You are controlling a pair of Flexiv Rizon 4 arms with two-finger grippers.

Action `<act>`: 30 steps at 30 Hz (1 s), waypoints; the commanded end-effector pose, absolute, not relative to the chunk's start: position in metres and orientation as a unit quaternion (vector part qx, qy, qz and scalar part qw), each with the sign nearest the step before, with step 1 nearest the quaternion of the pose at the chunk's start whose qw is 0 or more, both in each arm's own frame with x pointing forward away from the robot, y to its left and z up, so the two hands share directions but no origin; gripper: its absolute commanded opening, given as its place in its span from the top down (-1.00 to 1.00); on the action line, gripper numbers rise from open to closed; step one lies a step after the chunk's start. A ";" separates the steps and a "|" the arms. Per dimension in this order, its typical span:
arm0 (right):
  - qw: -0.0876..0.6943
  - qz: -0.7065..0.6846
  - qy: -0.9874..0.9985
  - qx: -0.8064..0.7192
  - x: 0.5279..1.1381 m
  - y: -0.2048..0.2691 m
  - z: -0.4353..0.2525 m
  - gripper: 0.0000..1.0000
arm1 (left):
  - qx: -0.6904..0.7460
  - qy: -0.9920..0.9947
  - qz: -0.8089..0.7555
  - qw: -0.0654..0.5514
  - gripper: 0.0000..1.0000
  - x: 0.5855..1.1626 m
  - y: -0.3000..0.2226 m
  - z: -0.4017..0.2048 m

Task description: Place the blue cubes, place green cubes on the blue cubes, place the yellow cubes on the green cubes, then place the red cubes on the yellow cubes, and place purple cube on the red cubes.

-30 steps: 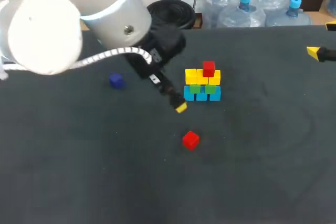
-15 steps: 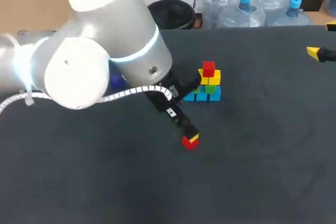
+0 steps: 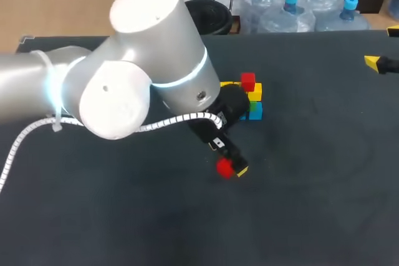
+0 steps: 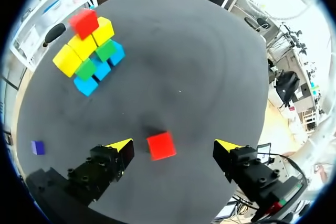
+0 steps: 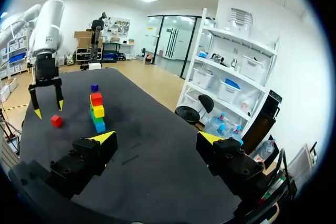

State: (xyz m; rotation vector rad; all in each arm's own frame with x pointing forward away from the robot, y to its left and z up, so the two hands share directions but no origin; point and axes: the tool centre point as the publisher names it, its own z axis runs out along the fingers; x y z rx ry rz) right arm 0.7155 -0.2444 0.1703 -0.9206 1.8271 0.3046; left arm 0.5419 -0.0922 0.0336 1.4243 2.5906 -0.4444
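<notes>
A loose red cube (image 3: 224,167) lies on the dark table (image 3: 312,172) in front of the stack (image 3: 249,96). The stack has blue cubes (image 4: 101,70) at the base, green cubes (image 4: 105,50), yellow cubes (image 4: 84,46) and one red cube (image 4: 84,22) on top. My left gripper (image 3: 232,167) is open over the loose red cube (image 4: 161,146), which shows between its fingers, touching neither. A purple cube (image 4: 37,147) sits apart; in the head view my left arm hides it. My right gripper (image 3: 383,47) is open at the far right edge, holding nothing.
In the right wrist view, the stack (image 5: 96,113), the purple cube (image 5: 94,87), the loose red cube (image 5: 55,121) and my left gripper (image 5: 48,107) lie far ahead of the right gripper (image 5: 155,137). Bare table stretches between them.
My left arm has swung from beside the stack toward the table's front. Its open gripper has come over the loose red cube. The right arm has not moved.
</notes>
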 end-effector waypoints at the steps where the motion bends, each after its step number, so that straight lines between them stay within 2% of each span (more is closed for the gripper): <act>1: 0.511 0.127 0.759 -0.382 0.715 -0.244 0.170 -1.00 | 0.476 0.863 -0.153 0.073 -1.00 0.541 -0.097 0.024; 21: 0.511 0.127 0.759 -0.382 0.715 -0.244 0.170 -1.00 | 0.482 0.864 -0.140 0.049 -1.00 0.542 -0.092 0.004; 22: 0.511 0.127 0.759 -0.382 0.715 -0.244 0.170 -1.00 | 0.482 0.864 -0.139 0.049 -0.39 0.542 -0.092 0.004; 23: 0.511 0.127 0.759 -0.382 0.715 -0.244 0.170 -1.00 | 0.482 0.864 -0.137 0.049 0.13 0.542 -0.092 0.004; 26: 0.511 0.127 0.759 -0.382 0.715 -0.244 0.170 -1.00 | 0.483 0.864 -0.131 0.050 0.85 0.544 -0.091 0.005; 27: 0.511 0.127 0.759 -0.382 0.715 -0.244 0.170 -1.00 | 0.483 0.865 -0.129 0.051 1.00 0.544 -0.091 0.006; 30: 0.511 0.127 0.759 -0.382 0.715 -0.244 0.170 -1.00 | 0.484 0.865 -0.125 0.050 1.00 0.545 -0.090 0.007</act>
